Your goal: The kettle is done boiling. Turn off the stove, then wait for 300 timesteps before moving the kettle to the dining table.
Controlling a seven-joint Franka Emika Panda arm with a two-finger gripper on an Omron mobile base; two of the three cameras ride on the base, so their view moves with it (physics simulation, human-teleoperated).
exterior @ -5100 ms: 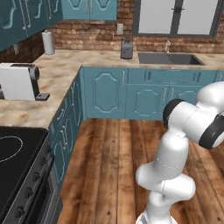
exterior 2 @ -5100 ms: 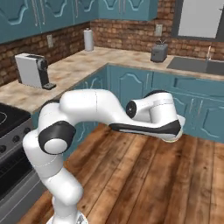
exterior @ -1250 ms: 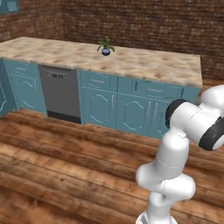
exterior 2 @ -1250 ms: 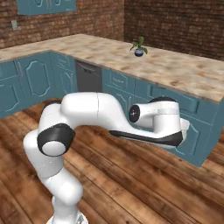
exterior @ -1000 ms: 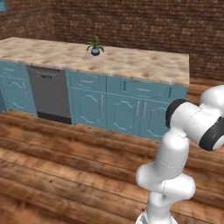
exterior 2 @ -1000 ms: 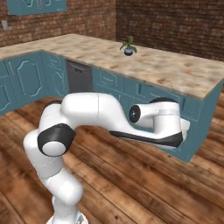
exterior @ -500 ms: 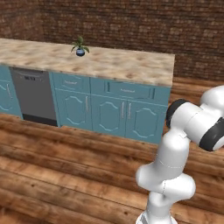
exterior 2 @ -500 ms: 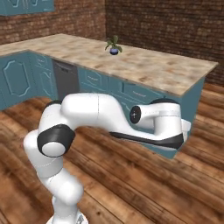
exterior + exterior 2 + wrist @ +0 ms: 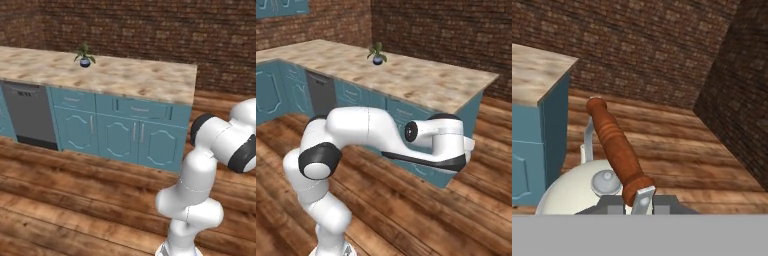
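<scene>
Under ribbed brown handle (image 9: 615, 149), round white kettle (image 9: 572, 192)

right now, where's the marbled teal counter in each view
Left base view: counter runs from the left edge, ending right of centre.
Right base view: counter crosses the upper half, with its corner near the right edge.
Hand view: counter corner at the left edge.
Shared landmark: brick wall behind.

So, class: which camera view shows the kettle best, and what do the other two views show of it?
The hand view: the white kettle with its lid knob and brown handle fills the foreground, the gripper shut on the handle. In the left and right base views I cannot make it out; they look over the arm at a counter.
</scene>
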